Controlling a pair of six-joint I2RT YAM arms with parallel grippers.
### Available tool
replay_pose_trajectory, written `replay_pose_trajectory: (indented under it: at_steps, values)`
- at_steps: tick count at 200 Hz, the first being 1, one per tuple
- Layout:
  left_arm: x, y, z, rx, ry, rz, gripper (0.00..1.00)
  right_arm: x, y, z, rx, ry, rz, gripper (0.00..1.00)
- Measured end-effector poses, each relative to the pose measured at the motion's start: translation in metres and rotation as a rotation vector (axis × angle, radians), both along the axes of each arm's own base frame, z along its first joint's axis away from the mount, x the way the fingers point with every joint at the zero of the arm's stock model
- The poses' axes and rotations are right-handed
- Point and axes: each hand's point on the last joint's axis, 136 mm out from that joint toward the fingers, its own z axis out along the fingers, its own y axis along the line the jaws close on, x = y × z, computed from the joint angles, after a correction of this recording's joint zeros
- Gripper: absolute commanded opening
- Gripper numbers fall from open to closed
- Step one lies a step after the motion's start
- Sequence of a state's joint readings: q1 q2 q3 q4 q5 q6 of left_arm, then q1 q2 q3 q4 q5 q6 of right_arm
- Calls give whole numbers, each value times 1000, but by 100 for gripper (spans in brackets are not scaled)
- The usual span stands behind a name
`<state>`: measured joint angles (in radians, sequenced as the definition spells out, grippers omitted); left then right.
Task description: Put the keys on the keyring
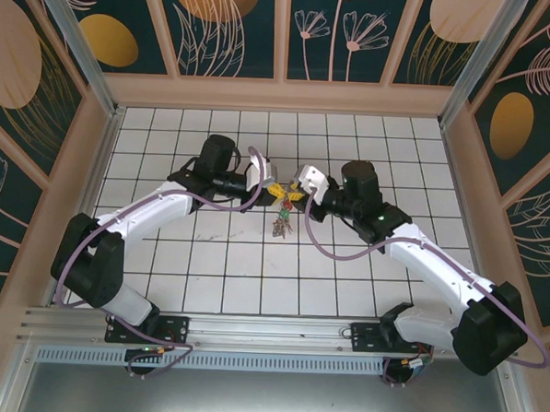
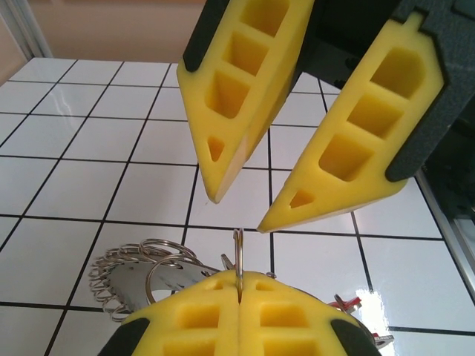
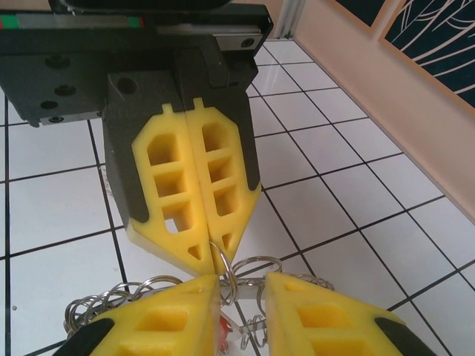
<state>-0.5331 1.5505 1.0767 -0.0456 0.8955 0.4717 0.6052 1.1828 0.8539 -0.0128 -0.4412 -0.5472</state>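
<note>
Mid-surface, high above the white tiles, the two arms meet tip to tip, left hand (image 1: 272,189) and right hand (image 1: 294,196) nearly touching.

Left hand: jaws fully closed, yellow pads flush. A thin metal loop (image 2: 238,256) is pinched between them, standing edge-on and upright out of the seam. The right wrist view shows the same loop poking from the closed tips.

Right hand: jaws parted, a clear gap between the two yellow fingertips (image 2: 215,196). In its own wrist view the pinched loop and a second wire loop (image 3: 256,271) sit in or just before that gap. Cannot tell whether either pad touches metal. No firm hold visible.

Keyring (image 2: 137,278): flat pale-grey disc, rim strung with many small wire loops, seen just below and left of the left hand's pads. It hangs above the surface (image 1: 207,276).

Keys (image 1: 280,227): a small silvery bunch just near of the two hands, centre of the tiles. Red tags (image 2: 349,302) show right of the left hand's pads, well above the tile. Single keys too small to count.
</note>
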Motion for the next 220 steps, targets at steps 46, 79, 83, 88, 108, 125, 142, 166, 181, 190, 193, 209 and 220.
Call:
replay_pose_trajectory:
  at_steps: [46, 79, 83, 88, 108, 125, 142, 166, 181, 190, 193, 209, 220]
  values:
    - [3, 0, -8, 50, -11, 10, 0, 2, -14, 18, 52, -77, -86, 25]
    - [8, 2, -16, 109, -24, 42, 0, 6, -33, 31, 106, -135, -201, 31]
    - [9, 2, -17, 121, -26, 47, 0, 7, -35, 32, 111, -135, -218, 32]
    - [10, 2, -18, 136, -30, 52, 0, 9, -38, 32, 113, -135, -238, 32]
    - [15, 4, -22, 189, -52, 74, 0, 17, -46, 32, 127, -115, -311, 32]
    - [19, 9, -26, 238, -71, 92, 0, 22, -53, 32, 140, -97, -361, 32]
    - [22, 16, -28, 295, -92, 111, 0, 27, -60, 27, 144, -80, -406, 32]
    - [28, 26, -28, 378, -126, 133, 0, 30, -69, 16, 142, -54, -446, 32]
    - [29, 30, -26, 414, -144, 138, 0, 31, -72, 13, 149, -41, -465, 32]
    - [29, 31, -25, 432, -156, 139, 0, 31, -73, 13, 154, -36, -471, 31]
    - [29, 32, -25, 436, -159, 137, 0, 32, -73, 13, 157, -35, -473, 32]
    - [23, 29, -29, 457, -164, 114, 0, 33, -74, 14, 173, -30, -485, 32]
    - [18, 23, -34, 468, -161, 92, 0, 34, -76, 13, 177, -25, -497, 32]
